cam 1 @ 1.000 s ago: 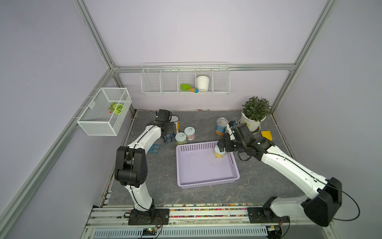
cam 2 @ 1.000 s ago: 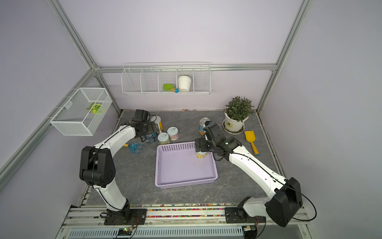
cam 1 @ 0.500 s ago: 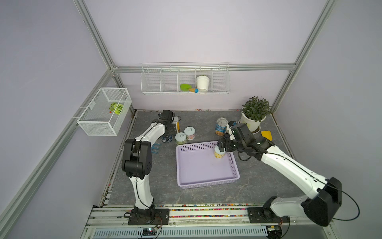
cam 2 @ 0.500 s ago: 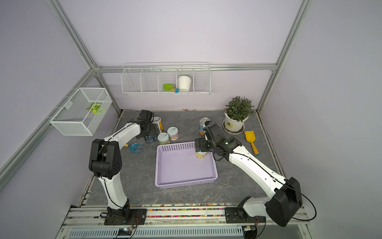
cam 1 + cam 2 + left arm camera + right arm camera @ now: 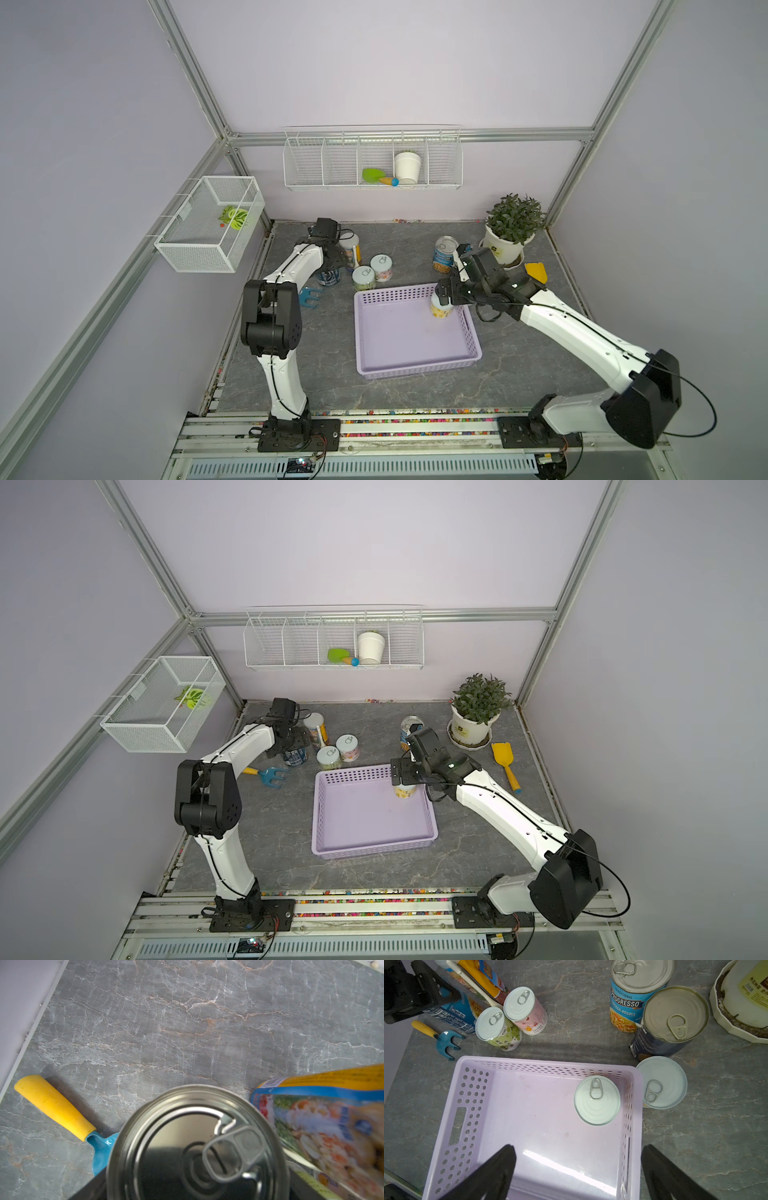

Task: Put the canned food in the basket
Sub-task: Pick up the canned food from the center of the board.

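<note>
The lilac basket (image 5: 415,365) (image 5: 550,1061) holds one short pale-lidded can (image 5: 441,309) (image 5: 597,1100) upright in its far right corner. My right gripper (image 5: 442,293) (image 5: 578,1148) hangs open just above that can, with nothing between its fingers. My left gripper (image 5: 332,262) (image 5: 291,742) is down around a blue silver-topped can (image 5: 328,276) (image 5: 197,1147), but its jaws are hidden. Beside it stand a colourful tall can (image 5: 349,247) and two short cans (image 5: 364,277) (image 5: 381,267). A Progresso can (image 5: 633,995), a dark can (image 5: 672,1020) and a short can (image 5: 661,1082) stand outside the basket's right side.
A blue hand rake with a yellow handle (image 5: 309,296) (image 5: 52,1105) lies left of the basket. A yellow shovel (image 5: 505,762) and a potted plant (image 5: 505,249) sit at the back right. A wire rack (image 5: 372,160) and a mesh box (image 5: 208,224) hang on the walls.
The left arm has swung its elbow in and set its gripper down around the blue can. The right arm has shifted slightly, and the can in the basket has not moved.
</note>
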You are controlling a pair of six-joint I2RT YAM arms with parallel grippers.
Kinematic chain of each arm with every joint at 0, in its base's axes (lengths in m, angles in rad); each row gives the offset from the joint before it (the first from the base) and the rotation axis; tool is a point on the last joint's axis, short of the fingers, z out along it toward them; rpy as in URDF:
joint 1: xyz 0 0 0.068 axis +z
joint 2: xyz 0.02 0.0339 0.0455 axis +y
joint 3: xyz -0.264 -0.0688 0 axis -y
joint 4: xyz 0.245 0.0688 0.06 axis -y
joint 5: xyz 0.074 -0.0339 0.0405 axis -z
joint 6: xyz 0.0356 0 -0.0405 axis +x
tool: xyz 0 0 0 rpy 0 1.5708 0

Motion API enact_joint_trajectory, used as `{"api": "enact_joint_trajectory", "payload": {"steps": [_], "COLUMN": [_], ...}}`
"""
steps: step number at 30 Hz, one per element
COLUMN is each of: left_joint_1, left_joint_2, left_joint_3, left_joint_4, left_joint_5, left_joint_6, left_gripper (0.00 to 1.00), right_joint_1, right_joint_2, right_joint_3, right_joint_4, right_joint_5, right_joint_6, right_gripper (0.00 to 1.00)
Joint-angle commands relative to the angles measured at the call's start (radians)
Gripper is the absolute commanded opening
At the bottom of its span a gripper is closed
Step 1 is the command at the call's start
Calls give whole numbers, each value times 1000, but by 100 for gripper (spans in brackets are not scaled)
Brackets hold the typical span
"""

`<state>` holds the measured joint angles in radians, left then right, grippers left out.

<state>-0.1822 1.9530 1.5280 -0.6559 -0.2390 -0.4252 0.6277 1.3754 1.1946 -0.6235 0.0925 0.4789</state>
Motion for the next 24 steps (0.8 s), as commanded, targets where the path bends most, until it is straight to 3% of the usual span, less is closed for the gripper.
{"api": "enact_joint_trajectory", "payload": {"steps": [1,7,17,21,24], "left_joint_1": [17,27,0,-69,-103], "left_joint_2": [-6,-10,-230,-285,-312], "left_joint_3": [24,21,-77,-55,-27], "left_joint_4": [2,0,-39,-95,-133], "left_joint_5": [27,47,-16,-98,-97], "left_joint_6": [-14,-26,-107,-110,-120], "left_gripper": [83,71,68,68,68], "right_joint_1": [0,-1,0,0,0], "right_joint_2": [4,5,16,22,25], "right_joint_3": [22,23,25,27,28], "right_joint_4": [-10,-12,-13,-14,-15], "right_joint_5": [-4,-3,-3,3,1], "right_joint_6": [9,7,6,6,6], "right_gripper": [99,98,98,98,98]}}
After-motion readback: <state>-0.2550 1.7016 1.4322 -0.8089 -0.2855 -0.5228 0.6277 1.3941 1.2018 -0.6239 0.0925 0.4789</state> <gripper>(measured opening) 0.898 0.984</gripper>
